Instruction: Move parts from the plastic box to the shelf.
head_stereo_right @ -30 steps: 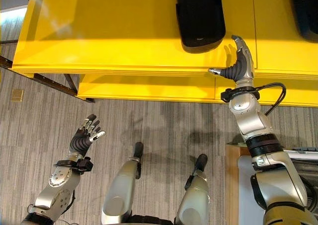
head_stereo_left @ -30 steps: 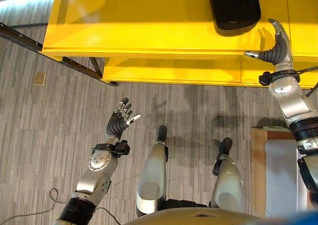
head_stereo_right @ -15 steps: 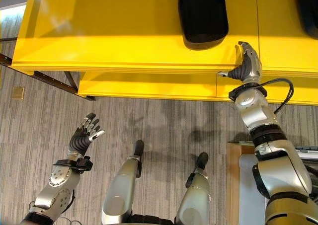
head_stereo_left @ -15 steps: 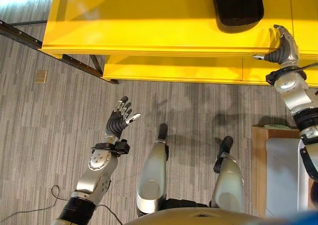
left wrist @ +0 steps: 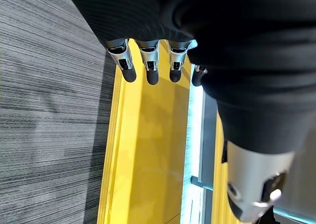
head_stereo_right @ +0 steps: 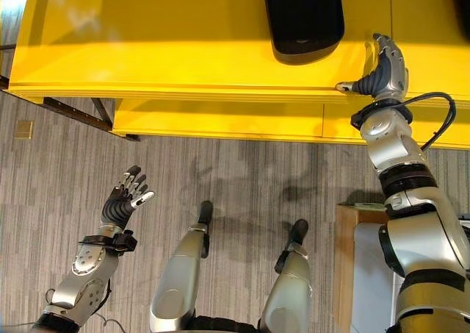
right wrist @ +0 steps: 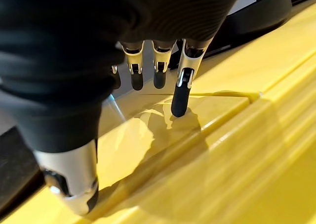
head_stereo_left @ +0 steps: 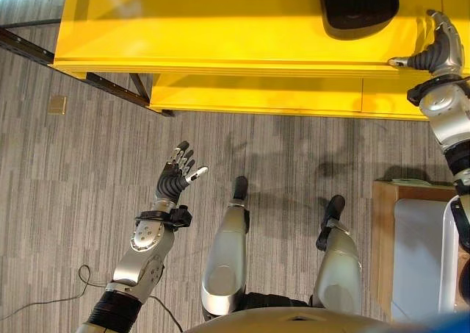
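A: Where is the right robot hand (head_stereo_right: 383, 72) now?

B: Over the front edge of the yellow shelf (head_stereo_left: 220, 31), just beside the black part (head_stereo_right: 304, 15) lying on top. Its fingers are straight and it holds nothing; in the right wrist view one fingertip (right wrist: 179, 101) reaches down to the yellow surface, though I cannot tell if it touches.

A: What has changed in the last second?

B: The whole picture has shifted, so the camera moved. Against the part, though, the hand has drifted off to the right, from close beside its corner to a clearer gap. I'd judge the part is placed and the hand is drawing off.

A: And the left robot hand (head_stereo_left: 176, 177)?

B: Low over the floor (head_stereo_left: 66, 186), well apart from the shelf, fingers spread and relaxed, empty. It hasn't moved.

A: So what's next for the task?

B: Probably a turn back to the box for another part. I can't make the box out for certain; something pale sits on a wooden stand (head_stereo_left: 382, 237) at the robot's right.
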Available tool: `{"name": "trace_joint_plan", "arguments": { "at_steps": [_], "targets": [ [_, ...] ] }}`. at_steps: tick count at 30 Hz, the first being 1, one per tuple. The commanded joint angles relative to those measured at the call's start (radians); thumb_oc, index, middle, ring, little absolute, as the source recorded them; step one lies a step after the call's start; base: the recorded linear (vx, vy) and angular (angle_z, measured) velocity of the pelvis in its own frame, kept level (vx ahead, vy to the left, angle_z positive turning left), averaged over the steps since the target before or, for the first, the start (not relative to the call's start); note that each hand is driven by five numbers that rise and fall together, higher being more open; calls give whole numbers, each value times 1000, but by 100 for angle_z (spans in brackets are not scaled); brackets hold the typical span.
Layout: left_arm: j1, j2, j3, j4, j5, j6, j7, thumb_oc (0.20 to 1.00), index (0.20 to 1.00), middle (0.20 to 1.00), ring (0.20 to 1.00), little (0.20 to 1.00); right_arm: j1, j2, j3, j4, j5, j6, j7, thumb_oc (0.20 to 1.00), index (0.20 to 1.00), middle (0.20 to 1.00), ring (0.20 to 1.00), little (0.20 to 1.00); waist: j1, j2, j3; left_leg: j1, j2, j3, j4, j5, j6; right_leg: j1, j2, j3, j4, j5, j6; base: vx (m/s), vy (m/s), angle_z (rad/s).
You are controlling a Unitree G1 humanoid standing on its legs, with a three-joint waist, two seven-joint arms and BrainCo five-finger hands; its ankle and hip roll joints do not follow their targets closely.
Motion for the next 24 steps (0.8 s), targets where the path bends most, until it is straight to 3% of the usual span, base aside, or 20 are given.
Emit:
{"name": "trace_joint_plan", "arguments": {
  "at_steps": [1,12,24],
  "targets": [
    [30,45,10,-66,-18,-62,14,1000,1000,1000,1000,1000,-68,-27,63,36,33,-16,-2,1000,1000,1000,1000,1000,23,-22,-1,-44,40,-8,-18,44,-3,83,-7,-8,143,-177,-13,93,-39,8],
    [13,45,8,-71,-17,-69,28,1000,1000,1000,1000,1000,-162,-13,149,145,42,-11,17,1000,1000,1000,1000,1000,51,-31,2,-83,28,-26,-4,39,2,72,-7,-24,150,-183,-15,14,-2,4],
    [-5,32,21,-73,-22,-75,49,1000,1000,1000,1000,1000,-171,60,193,104,38,-16,43,1000,1000,1000,1000,1000,75,-52,2,-110,16,-46,11,30,5,80,-5,-42,146,-187,-17,16,-2,4]
  ]
}}
